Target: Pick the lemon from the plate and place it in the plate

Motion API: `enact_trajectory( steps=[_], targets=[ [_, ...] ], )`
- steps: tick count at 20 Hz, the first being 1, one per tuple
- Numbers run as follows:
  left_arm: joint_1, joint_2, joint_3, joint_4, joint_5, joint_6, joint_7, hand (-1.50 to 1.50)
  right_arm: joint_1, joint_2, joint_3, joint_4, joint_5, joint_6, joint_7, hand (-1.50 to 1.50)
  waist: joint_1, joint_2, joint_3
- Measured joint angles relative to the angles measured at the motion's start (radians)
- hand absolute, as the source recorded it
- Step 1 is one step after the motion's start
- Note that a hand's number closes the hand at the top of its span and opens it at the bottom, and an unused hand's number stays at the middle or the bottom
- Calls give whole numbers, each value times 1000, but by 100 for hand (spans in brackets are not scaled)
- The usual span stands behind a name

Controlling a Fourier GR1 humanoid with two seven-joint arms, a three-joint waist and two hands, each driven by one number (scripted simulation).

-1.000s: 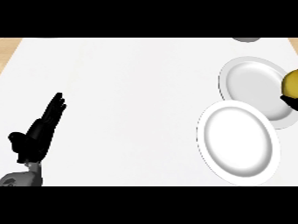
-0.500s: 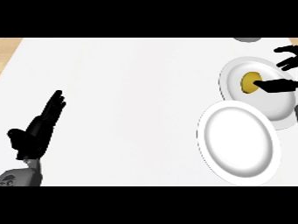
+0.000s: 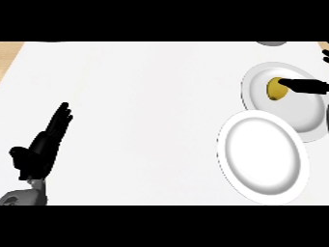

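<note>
One lemon [image 3: 276, 90], two plates [image 3: 293, 111] [image 3: 262, 157].

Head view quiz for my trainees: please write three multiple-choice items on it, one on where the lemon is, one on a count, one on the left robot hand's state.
1. Where does the lemon lie?
A. on the far plate
B. on the near plate
C. on the bare counter

2. How many plates are on the counter?
A. one
B. two
C. three

3. How is the left robot hand?
A. curled round the lemon
B. pressing on a plate
C. open, fingers straight

Answers: 1 A, the lemon sits on the far plate, with the right robot hand over it. 2 B, two white plates overlap at the right. 3 C, it is open at the lower left, holding nothing.
</note>
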Motion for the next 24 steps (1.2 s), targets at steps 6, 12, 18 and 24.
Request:
enact_trajectory(
  steps=[6,12,18,24],
  targets=[
    [-13,13,17,6,10,-9,17,0,63,-47,-161,-8,-213,119,-114,-150,-13,-3,0],
    [6,6,16,1,7,-12,5,0,191,-150,-282,63,-360,295,-282,-150,-10,-1,0],
    [-6,12,24,3,9,-23,12,0,281,-269,-317,216,-401,469,-470,-150,-4,1,1],
    [3,4,21,-5,0,-24,0,0,314,-361,-306,390,-379,557,-648,-150,3,3,2]
  ],
)
